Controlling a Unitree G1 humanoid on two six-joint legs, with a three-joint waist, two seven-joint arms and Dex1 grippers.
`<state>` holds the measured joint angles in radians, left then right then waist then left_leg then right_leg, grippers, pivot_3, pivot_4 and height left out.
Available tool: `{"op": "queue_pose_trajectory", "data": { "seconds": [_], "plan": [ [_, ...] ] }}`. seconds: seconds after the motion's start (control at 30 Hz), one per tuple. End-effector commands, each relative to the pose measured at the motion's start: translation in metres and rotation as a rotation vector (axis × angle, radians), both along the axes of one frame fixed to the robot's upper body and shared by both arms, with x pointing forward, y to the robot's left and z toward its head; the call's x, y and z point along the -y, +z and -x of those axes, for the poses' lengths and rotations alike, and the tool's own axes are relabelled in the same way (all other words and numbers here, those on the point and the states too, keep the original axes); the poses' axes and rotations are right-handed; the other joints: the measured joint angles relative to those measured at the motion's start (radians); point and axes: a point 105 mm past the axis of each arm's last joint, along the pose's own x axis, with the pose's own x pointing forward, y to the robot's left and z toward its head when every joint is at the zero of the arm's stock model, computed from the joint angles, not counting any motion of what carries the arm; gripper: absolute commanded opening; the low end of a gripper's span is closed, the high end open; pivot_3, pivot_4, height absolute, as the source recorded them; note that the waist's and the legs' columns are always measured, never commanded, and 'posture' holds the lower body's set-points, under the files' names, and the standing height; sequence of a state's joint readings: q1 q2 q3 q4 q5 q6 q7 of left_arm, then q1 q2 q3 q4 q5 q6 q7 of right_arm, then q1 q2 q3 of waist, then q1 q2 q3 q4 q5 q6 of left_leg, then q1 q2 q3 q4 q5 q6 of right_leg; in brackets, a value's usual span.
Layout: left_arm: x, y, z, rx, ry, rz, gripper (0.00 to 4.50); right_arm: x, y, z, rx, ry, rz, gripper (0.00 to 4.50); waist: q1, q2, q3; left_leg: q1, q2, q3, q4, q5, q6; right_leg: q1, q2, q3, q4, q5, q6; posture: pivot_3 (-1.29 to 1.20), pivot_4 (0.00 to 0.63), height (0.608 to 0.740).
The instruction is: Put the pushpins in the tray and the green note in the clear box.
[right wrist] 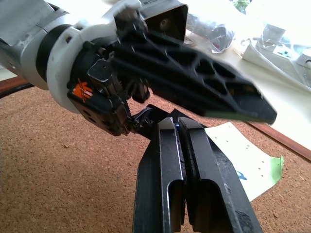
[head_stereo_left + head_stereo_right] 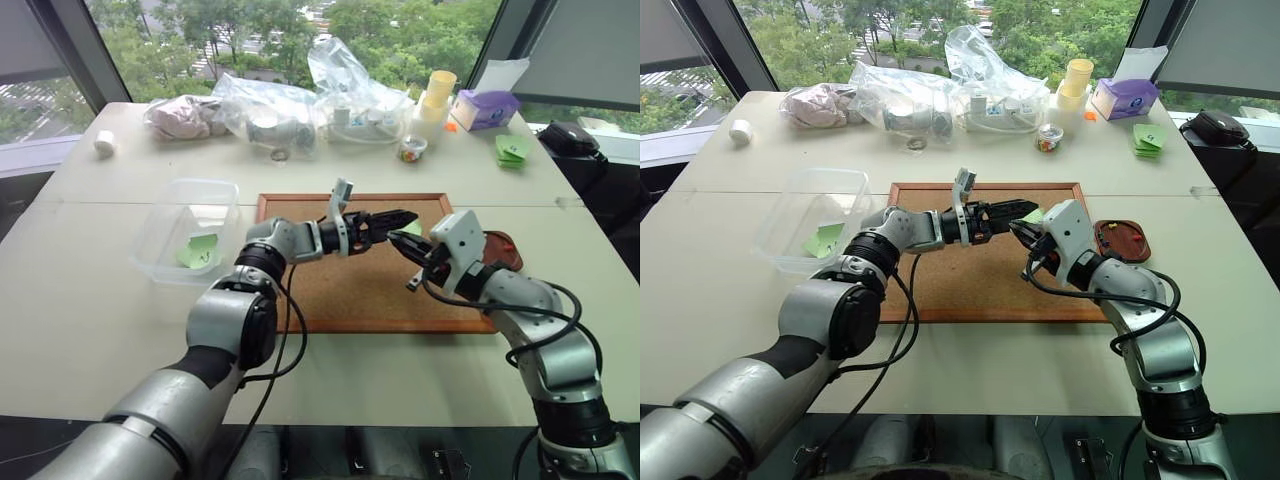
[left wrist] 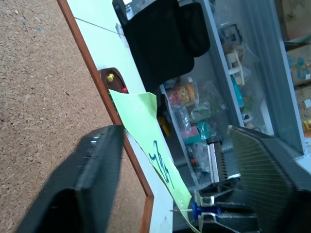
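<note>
Left tool (image 3: 170, 179): fingers apart, the green note (image 3: 146, 136) between them over the corkboard (image 2: 350, 285).
Right tool (image 1: 184, 145): closed on a blue pushpin (image 3: 200, 209) stuck through the note's corner.
Tray (image 2: 1123, 240): on the table (image 2: 100, 300) beside the corkboard, pins inside.
Clear box (image 2: 190, 230): well left, another green note inside.

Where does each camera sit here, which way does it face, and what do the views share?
Left eye: on the head, looking forward and down at the corkboard; both arms show, left gripper, right gripper.
Right eye: beside it, same scene, with the clear box and tray.
Left wrist: looks along its own fingers at the green note, pierced by a blue pushpin.
Right wrist: looks along its shut fingers at the left gripper above the board.
Shared: both wrist views catch the green note and corkboard.
</note>
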<state>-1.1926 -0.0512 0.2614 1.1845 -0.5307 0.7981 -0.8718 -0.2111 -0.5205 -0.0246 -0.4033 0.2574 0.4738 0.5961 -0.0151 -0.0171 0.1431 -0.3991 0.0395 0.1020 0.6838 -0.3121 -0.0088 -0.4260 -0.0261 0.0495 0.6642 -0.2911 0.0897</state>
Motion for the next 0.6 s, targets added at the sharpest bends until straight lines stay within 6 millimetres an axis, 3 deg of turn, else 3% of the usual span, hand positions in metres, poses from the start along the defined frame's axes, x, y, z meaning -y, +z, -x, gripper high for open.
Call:
{"op": "queue_pose_trajectory", "data": {
  "seconds": [0.03, 0.13, 0.17, 0.4, 0.6],
  "plan": [
    [0.005, 0.018, -0.005, 0.050, 0.012, 0.022, 1.66, -0.005, 0.014, 0.006, 0.063, 0.022, 0.010, 0.00, 0.000, 0.000, 0.000, 0.000, 0.000, 0.000, 0.000, 0.000, 0.000, 0.000, 0.000, 0.000, 0.000, 0.000, 0.000, 0.00, 0.150, 0.738],
    [0.005, 0.019, -0.005, 0.050, 0.017, 0.025, 0.28, -0.006, 0.013, 0.006, 0.065, 0.027, 0.024, 0.00, 0.001, 0.000, 0.000, 0.000, 0.000, 0.000, 0.000, 0.000, 0.000, 0.000, 0.000, 0.000, 0.000, 0.000, 0.000, 0.00, 0.150, 0.738],
    [0.005, 0.019, -0.005, 0.051, 0.017, 0.025, 0.13, -0.006, 0.013, 0.006, 0.065, 0.028, 0.028, 0.00, 0.001, 0.000, 0.000, 0.000, 0.000, 0.000, 0.000, 0.000, 0.000, 0.000, 0.000, 0.000, 0.000, 0.000, 0.000, 0.00, 0.150, 0.738],
    [-0.002, 0.015, -0.007, 0.057, 0.021, 0.007, 0.13, -0.007, 0.011, 0.007, 0.076, 0.035, 0.066, 0.00, 0.000, 0.000, 0.000, 0.000, 0.000, 0.000, 0.000, 0.000, 0.000, 0.000, 0.000, 0.000, 0.000, 0.000, 0.000, 0.00, 0.150, 0.738],
    [-0.010, -0.004, -0.011, 0.160, 0.049, -0.112, 0.13, 0.001, 0.023, 0.001, 0.158, -0.032, 0.059, 0.00, 0.001, 0.000, 0.000, 0.000, -0.001, 0.000, 0.000, 0.001, -0.001, 0.000, 0.000, 0.000, 0.000, 0.000, 0.000, 0.00, 0.150, 0.738]
  ]
}}
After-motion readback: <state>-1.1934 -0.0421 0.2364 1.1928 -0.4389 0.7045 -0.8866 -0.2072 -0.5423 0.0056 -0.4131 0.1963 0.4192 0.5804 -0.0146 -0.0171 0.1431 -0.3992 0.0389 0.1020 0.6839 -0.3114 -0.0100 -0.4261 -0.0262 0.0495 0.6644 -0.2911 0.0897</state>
